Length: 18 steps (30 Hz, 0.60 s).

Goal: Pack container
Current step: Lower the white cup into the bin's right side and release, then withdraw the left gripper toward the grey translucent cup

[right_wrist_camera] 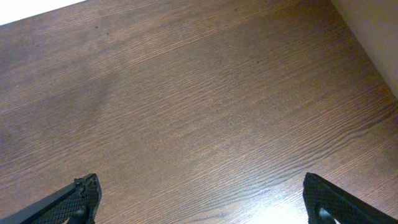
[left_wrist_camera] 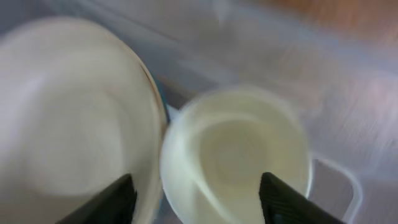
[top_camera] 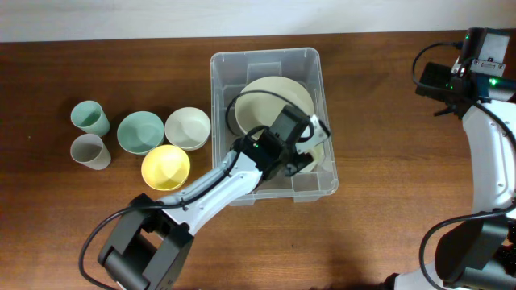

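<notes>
- Overhead: the container (top_camera: 266, 55) sits mid-worktop (top_camera: 387, 121), open top up, so either arm can reach in. A large pale dish (top_camera: 270, 93) leans inside toward the far end, which leaves the near end free for smaller items.
- Overhead: L arm (top_camera: 218, 181) reaches over the near wall, its end low inside the container, beside the dish. R arm (top_camera: 492, 153) stands at the far R edge, well apart. Judged: kept out of the L arm's path.
- Overhead: not yet packed, clustered just L of the container: teal cup (top_camera: 89, 118), grey cup (top_camera: 89, 151), teal bowl (top_camera: 139, 132), cream bowl (top_camera: 187, 128), yellow bowl (top_camera: 165, 167). All are mouth-up on the L arm's side. Judged: staged for L-arm pickup, task only part done.
- L wrist (blurred): L fingers (left_wrist_camera: 121, 199) are apart, with a small pale cup standing in the container below them. Its rim is touching or just beside the large dish; cannot tell which. No clamp on it seen. Judged: set-down posn, cup tucked next to the dish to save room.
- R wrist: R fingers (right_wrist_camera: 81, 199) are wide apart, nothing btwn them, only bare worktop below. Idle.
</notes>
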{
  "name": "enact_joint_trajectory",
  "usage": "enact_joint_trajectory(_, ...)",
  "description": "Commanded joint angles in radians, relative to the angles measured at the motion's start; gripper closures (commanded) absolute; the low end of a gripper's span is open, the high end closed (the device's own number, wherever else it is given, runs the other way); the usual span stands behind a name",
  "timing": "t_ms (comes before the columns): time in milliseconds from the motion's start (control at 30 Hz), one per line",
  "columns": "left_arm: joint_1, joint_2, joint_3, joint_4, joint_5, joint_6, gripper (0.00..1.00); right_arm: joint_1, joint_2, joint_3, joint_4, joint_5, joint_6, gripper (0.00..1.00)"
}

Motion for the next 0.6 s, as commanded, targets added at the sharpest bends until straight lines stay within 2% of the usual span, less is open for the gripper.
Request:
enact_joint_trajectory(0, -0.001, -0.042, 0.081, -0.006, -0.038, -0.039, 0.30, -0.005, -0.009, 0.010, 0.002, 0.016, 0.007, 0.01)
enact_joint_trajectory(133, 0.008, -0.092, 0.141, -0.038, -0.078, -0.064, 0.29, -0.005, -0.009, 0.010, 0.002, 0.016, 0.007, 0.01)
enact_joint_trajectory(300, 0.053, -0.161, 0.183, -0.115, -0.272, -0.186, 0.25, -0.005, -0.009, 0.010, 0.002, 0.016, 0.007, 0.01)
enact_joint_trajectory(367, 0.101, -0.193, 0.187, -0.161, -0.337, -0.263, 0.25, -0.005, -0.009, 0.010, 0.002, 0.016, 0.007, 0.01)
enact_joint_trajectory(467, 0.213, -0.236, 0.187, -0.254, -0.402, -0.441, 0.25, -0.005, -0.009, 0.010, 0.002, 0.016, 0.007, 0.01)
enact_joint_trajectory(567, 0.372, -0.267, 0.187, -0.355, -0.403, -0.620, 0.25, -0.005, -0.009, 0.010, 0.002, 0.016, 0.007, 0.01)
